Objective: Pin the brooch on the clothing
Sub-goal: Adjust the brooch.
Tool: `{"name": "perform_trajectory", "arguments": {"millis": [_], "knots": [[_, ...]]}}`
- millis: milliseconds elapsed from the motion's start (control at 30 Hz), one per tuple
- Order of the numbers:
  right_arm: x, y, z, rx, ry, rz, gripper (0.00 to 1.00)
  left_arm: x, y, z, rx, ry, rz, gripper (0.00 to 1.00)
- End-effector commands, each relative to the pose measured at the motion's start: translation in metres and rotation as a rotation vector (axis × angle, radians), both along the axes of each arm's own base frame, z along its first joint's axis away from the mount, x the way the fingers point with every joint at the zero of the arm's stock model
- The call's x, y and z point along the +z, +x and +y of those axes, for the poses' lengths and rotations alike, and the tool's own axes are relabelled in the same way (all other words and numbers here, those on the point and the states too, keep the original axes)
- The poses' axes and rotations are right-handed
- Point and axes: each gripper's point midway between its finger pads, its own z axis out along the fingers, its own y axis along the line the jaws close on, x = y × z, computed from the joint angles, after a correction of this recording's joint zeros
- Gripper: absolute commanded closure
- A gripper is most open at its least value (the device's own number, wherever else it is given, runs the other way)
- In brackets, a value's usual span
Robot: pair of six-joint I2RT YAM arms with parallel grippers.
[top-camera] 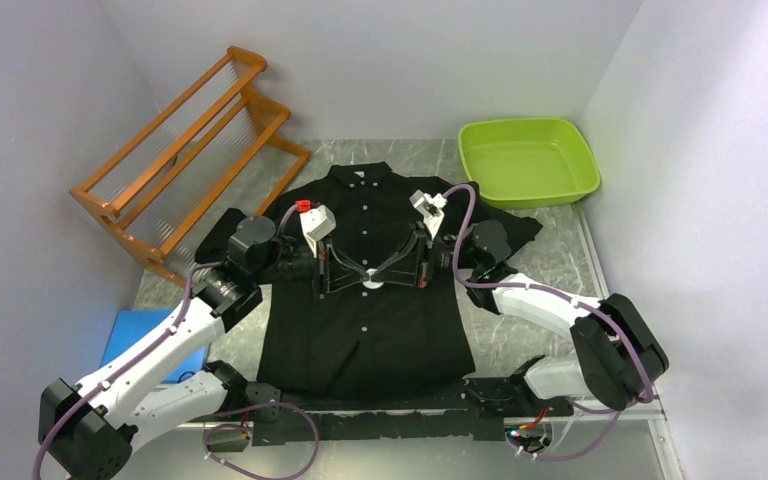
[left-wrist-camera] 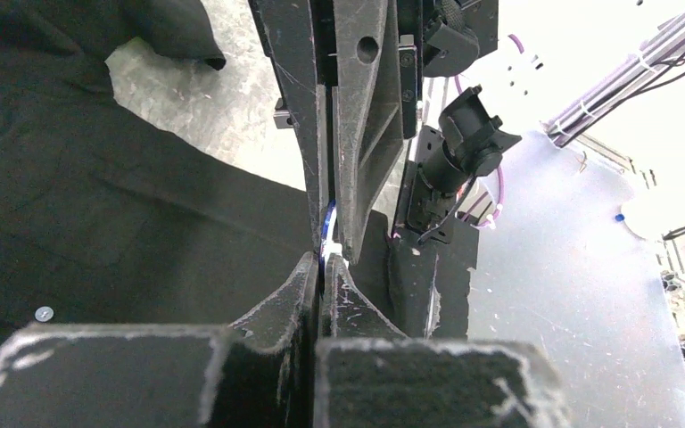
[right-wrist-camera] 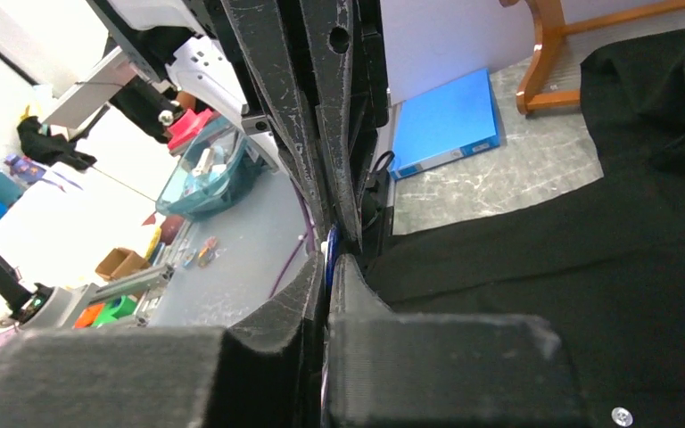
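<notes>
Scuffed black pads (right-wrist-camera: 446, 379) of the right gripper (right-wrist-camera: 328, 267) fill the bottom of its wrist view; its jaws stand almost together, nipping a thin blue sliver, seemingly the brooch (right-wrist-camera: 331, 248) seen edge-on; the left gripper (right-wrist-camera: 337, 234) points down from the top of that view, tip to tip, its jaws pressed shut on the same sliver; the pin of the brooch is hidden between the fingers; from overhead both sets of tips meet over the button line at the chest of the black shirt (top-camera: 360, 345), which lies flat and face up on the tabletop (top-camera: 550, 265), collar to the rear; the round white face of the brooch shows there, I cannot tell whether anything touches the cloth; the left arm covers one sleeve, the right arm lies across part of the other, and the hem lies at the front table edge between the arm bases; an orange rack (top-camera: 185, 160) stands just beside the covered sleeve at the left rear; a green tub (top-camera: 530, 160) sits near the other sleeve at the right rear; a blue folder (top-camera: 145, 335) lies under the left arm; walls close both sides; bare tabletop shows right of the shirt and beside the collar.
</notes>
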Motion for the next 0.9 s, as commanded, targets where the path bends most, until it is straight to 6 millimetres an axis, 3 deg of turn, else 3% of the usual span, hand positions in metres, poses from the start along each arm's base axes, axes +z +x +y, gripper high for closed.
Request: {"name": "perform_trajectory", "arguments": {"millis": [0,133,267,300,400,533,767,867], "knots": [[0.017,0.002,0.002,0.023,0.017,-0.086,1.00,0.017,-0.001,-0.002,-0.020,-0.024,-0.050,0.97],[0.011,0.002,0.001,0.015,-0.014,-0.118,1.00,0.018,0.003,0.003,0.032,-0.019,-0.055,0.95],[0.013,0.006,-0.003,-0.056,-0.028,-0.149,1.00,0.013,0.007,0.012,0.116,-0.025,-0.036,0.49],[0.016,0.006,-0.004,-0.069,-0.022,-0.158,1.00,0.011,0.007,0.014,0.133,-0.033,-0.025,0.44],[0.027,0.004,-0.008,-0.089,0.011,-0.178,1.00,0.008,0.001,0.015,0.132,-0.080,-0.005,0.42],[0.036,-0.002,-0.009,-0.069,0.052,-0.171,1.00,0.003,-0.008,0.010,0.085,-0.154,0.013,0.48],[0.038,-0.004,-0.008,-0.047,0.063,-0.156,1.00,0.022,-0.018,-0.004,-0.042,-0.208,0.048,0.39],[0.040,-0.004,-0.008,-0.051,0.066,-0.162,1.00,0.029,-0.019,-0.007,-0.067,-0.218,0.045,0.39]]}}
